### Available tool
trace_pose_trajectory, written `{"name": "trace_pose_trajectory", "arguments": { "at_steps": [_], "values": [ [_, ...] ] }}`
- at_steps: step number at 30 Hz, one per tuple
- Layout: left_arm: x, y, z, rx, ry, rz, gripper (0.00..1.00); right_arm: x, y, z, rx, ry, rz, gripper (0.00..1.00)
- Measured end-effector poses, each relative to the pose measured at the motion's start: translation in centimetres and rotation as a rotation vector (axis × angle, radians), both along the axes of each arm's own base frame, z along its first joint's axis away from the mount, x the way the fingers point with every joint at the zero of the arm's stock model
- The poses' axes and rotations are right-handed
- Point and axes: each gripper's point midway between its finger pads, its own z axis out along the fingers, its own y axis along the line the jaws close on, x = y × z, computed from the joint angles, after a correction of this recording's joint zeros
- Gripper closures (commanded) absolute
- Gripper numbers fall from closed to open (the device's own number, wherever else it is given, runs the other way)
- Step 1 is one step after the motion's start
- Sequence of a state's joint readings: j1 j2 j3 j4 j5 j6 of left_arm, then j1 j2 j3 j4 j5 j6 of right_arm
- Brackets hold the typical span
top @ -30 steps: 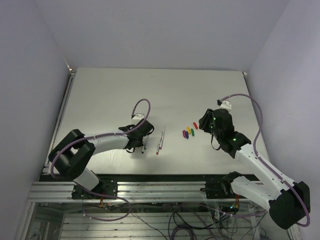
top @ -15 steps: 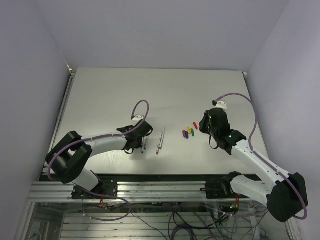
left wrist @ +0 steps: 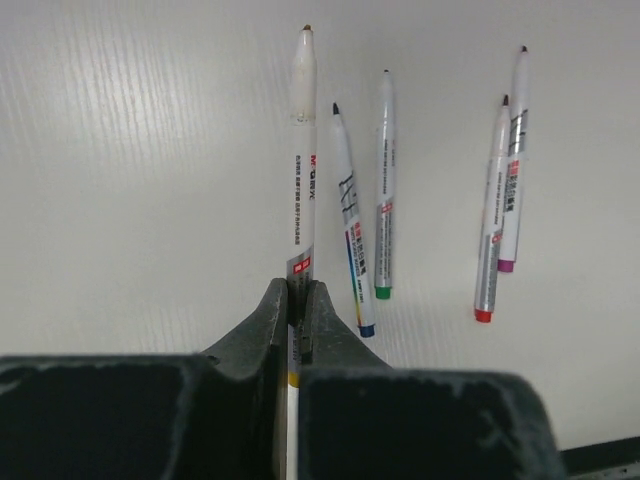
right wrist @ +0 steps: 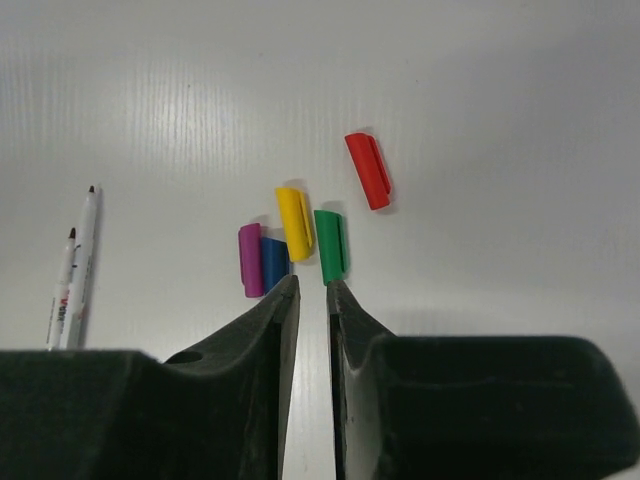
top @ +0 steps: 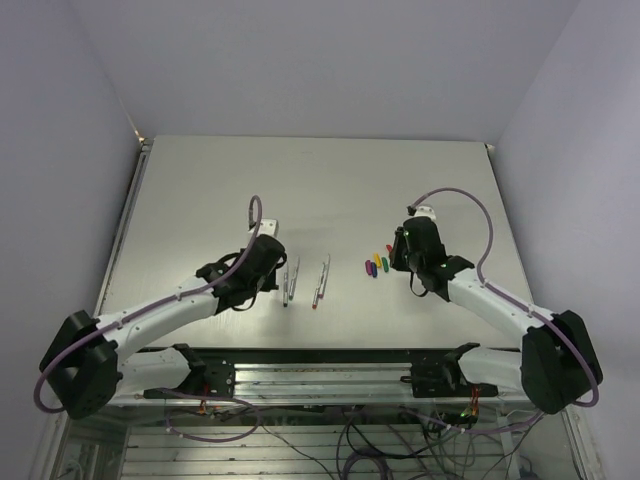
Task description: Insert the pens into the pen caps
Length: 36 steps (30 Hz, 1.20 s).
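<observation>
My left gripper point(left wrist: 300, 290) is shut on one pen point(left wrist: 301, 160), which sticks out ahead of the jaws with its tip forward and a yellow band at its back end. Beside it two pens point(left wrist: 350, 220) lie on the table, and two more pens point(left wrist: 492, 210) lie further right. The pen caps lie in a small group: red point(right wrist: 368, 170), yellow point(right wrist: 294, 222), green point(right wrist: 331, 246), magenta point(right wrist: 250, 260) and blue point(right wrist: 273, 262). My right gripper point(right wrist: 310, 282) hovers just short of the yellow and green caps, its jaws a narrow gap apart with nothing between them.
From above, the left gripper point(top: 262, 268) sits left of the loose pens point(top: 290, 280) and the right gripper point(top: 398, 255) sits right of the caps point(top: 377, 263). The table's near edge point(top: 320, 347) and metal rail run behind both arms.
My left gripper has shut on a pen and lifted it off the table. The right gripper has moved left toward the caps and its jaws have narrowed.
</observation>
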<state>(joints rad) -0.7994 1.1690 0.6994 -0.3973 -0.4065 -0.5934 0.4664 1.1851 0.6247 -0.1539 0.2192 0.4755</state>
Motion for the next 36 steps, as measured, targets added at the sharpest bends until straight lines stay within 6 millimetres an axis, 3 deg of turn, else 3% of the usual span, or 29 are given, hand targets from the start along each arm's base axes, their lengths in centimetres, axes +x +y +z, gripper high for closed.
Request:
{"name": "trace_pose_trajectory", "arguments": {
  "at_steps": [10, 25, 36],
  "values": [
    [-1.9, -1.9, -0.2, -0.135, -0.023, -0.151, 0.93, 0.3, 1.0, -3.4, -0.027, 0.087, 0.054, 0.78],
    [-4.7, -8.7, 2.0, -0.313, -0.089, -0.444, 0.93, 2.6, 2.8, -4.5, -0.031, 0.105, 0.105, 0.79],
    [-6.2, -11.0, 2.7, -0.372, -0.113, -0.542, 0.93, 3.1, 3.1, -5.8, -0.053, 0.137, 0.117, 0.77]
  ]
}}
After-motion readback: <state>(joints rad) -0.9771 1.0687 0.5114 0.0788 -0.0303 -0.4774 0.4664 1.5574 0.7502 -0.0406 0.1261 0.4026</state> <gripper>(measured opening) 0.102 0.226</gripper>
